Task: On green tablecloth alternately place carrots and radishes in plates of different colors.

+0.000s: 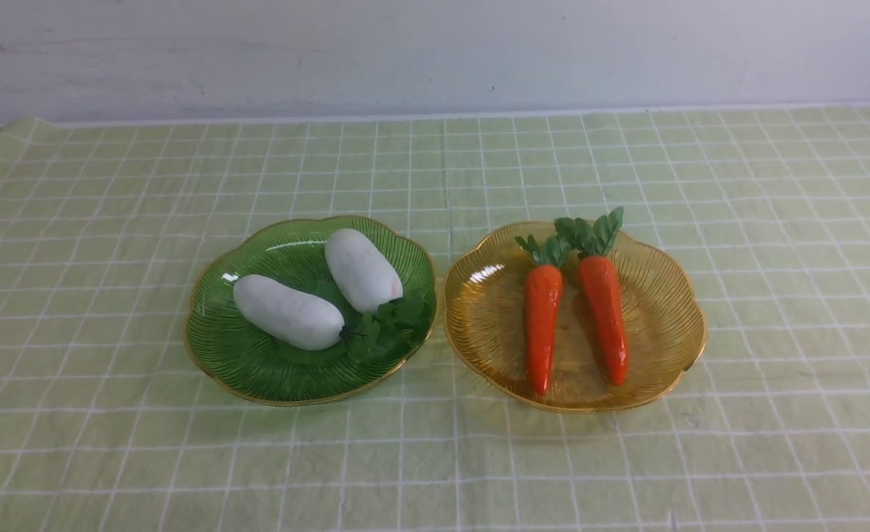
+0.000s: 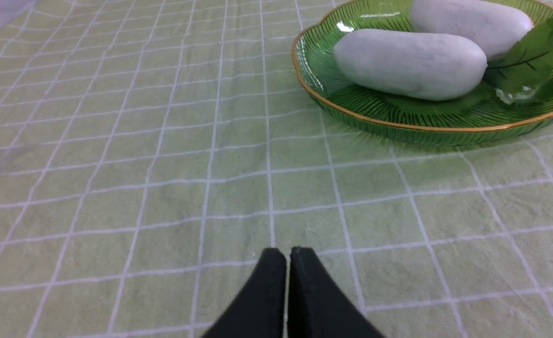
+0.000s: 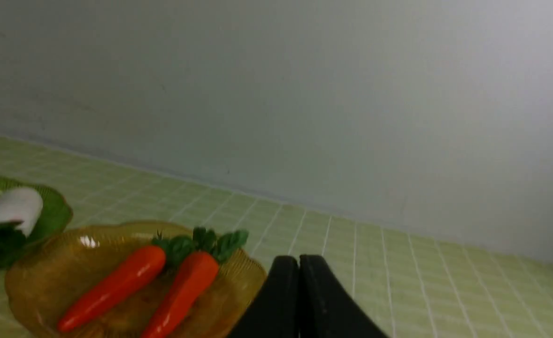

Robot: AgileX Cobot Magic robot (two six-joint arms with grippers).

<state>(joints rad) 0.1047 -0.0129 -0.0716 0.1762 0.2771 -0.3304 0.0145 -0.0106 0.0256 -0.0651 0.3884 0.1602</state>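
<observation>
I judge the sorting done: both radishes point(image 1: 287, 312) lie in the green plate point(image 1: 258, 369), both carrots point(image 1: 542, 325) in the amber plate point(image 1: 664, 325), mid-tabletop. My left end effector point(image 2: 288, 256) and right end effector point(image 3: 299, 263) are closed, empty. Next, just stay clear. Green tablecloth point(image 1: 110, 192) slightly wrinkled; pale wall point(image 1: 435, 52) along the far edge.

No writing, label, brand, number or sign can be read in any of the three views.
</observation>
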